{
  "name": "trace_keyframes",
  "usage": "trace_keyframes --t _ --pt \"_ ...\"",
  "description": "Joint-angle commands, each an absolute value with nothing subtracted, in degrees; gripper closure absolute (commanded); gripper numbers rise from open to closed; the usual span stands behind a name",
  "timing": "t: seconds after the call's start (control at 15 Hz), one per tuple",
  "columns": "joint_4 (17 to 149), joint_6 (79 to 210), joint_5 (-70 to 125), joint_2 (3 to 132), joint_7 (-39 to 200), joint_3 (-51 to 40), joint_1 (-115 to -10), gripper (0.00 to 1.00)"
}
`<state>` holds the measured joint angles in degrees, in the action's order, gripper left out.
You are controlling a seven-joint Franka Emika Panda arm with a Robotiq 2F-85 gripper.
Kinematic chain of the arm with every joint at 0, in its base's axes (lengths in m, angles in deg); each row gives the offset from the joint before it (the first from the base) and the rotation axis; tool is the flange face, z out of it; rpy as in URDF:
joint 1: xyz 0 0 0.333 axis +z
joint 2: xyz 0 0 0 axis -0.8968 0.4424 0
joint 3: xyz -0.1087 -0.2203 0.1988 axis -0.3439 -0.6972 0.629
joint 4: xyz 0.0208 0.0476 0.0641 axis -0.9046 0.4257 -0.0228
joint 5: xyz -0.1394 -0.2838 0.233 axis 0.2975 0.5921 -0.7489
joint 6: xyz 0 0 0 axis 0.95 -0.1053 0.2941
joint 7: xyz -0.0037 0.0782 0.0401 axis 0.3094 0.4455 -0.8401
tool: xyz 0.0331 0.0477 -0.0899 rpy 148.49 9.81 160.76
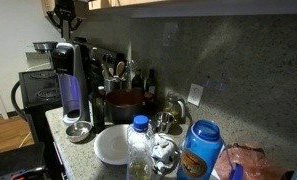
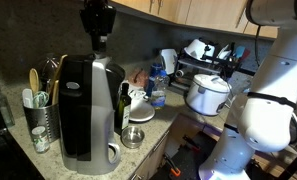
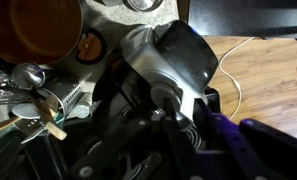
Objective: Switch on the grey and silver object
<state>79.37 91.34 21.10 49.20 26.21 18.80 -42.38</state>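
Note:
The grey and silver object (image 1: 69,85) is a tall narrow machine with a silver front, a bluish glowing middle and a round base, standing on the counter; it also shows close up in an exterior view (image 2: 88,110). My gripper (image 1: 63,15) hangs just above its top, pointing down, also seen in an exterior view (image 2: 96,28). In the wrist view the machine's rounded silver and dark head (image 3: 173,55) lies right below my dark fingers (image 3: 183,115). The fingers are still partly open and hold nothing. I cannot tell whether they touch the machine.
A boxy black appliance (image 1: 36,90) stands beside the machine. A red pot (image 1: 123,100), a white plate (image 1: 113,145), bottles (image 1: 140,135) and a blue container (image 1: 201,145) crowd the counter. A utensil holder (image 2: 38,110), a green bottle (image 2: 125,105) and a white cooker (image 2: 208,93) stand nearby.

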Motion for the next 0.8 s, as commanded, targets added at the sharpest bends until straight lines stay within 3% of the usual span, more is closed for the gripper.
trace_keyframes --t 0.0,0.73 --pt "77.50 90.20 21.10 49.97 25.13 19.02 -42.37 1.00" --pt "78.93 90.63 21.72 49.14 25.31 19.09 -42.17 1.00"
